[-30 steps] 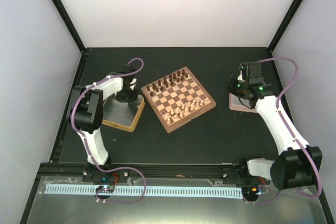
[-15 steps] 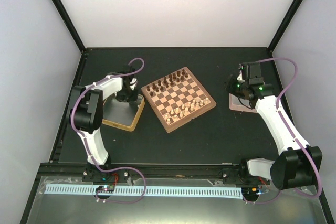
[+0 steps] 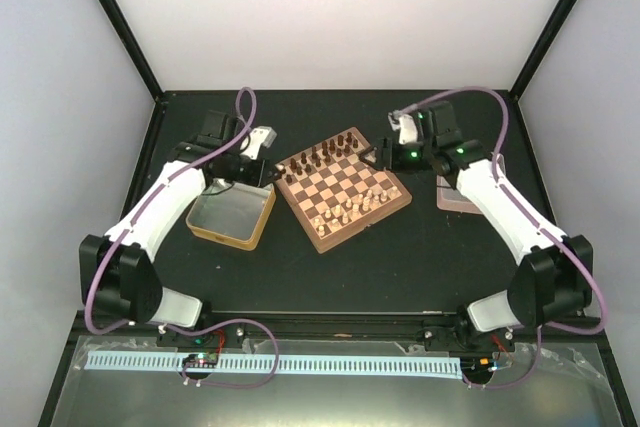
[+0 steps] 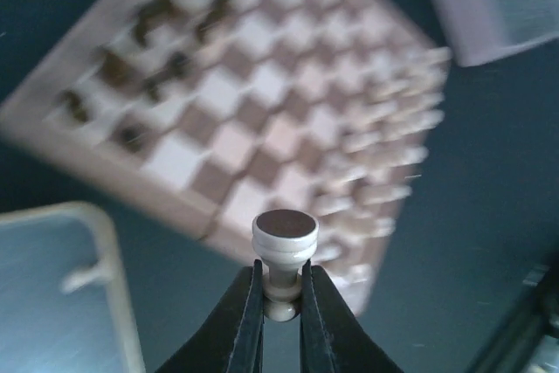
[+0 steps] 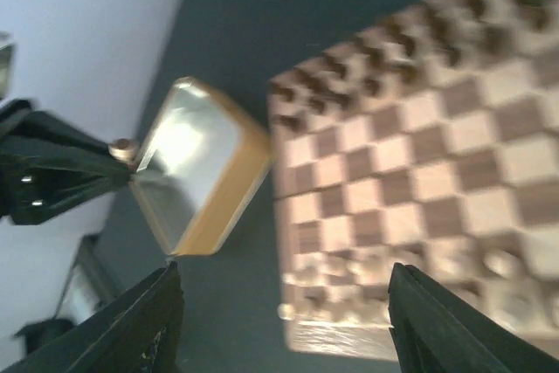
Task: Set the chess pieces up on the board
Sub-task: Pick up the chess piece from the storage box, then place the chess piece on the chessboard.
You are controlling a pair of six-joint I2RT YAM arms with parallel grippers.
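Observation:
The board [image 3: 341, 188] lies at the middle of the table, dark chess pieces [image 3: 315, 158] along its far-left side and pale ones [image 3: 358, 206] along its near-right side. My left gripper [image 3: 271, 173] hovers by the board's left corner. In the left wrist view it [image 4: 281, 275] is shut on a pale cream piece [image 4: 285, 231], held by the stem with its dark-felted base toward the camera. My right gripper [image 3: 373, 155] hangs over the board's far-right edge. Its fingers [image 5: 284, 268] stand wide open, empty, above the blurred board [image 5: 419, 172].
A tan tray [image 3: 232, 213] with a metal lining sits left of the board and also shows in the right wrist view [image 5: 197, 174]. A flat pinkish tray [image 3: 455, 197] lies right of the board. Black frame rails border the table.
My left gripper rose from the tan tray with the pale piece and swung toward the board. My right gripper left the right-hand tray, moved over the board and opened wide.

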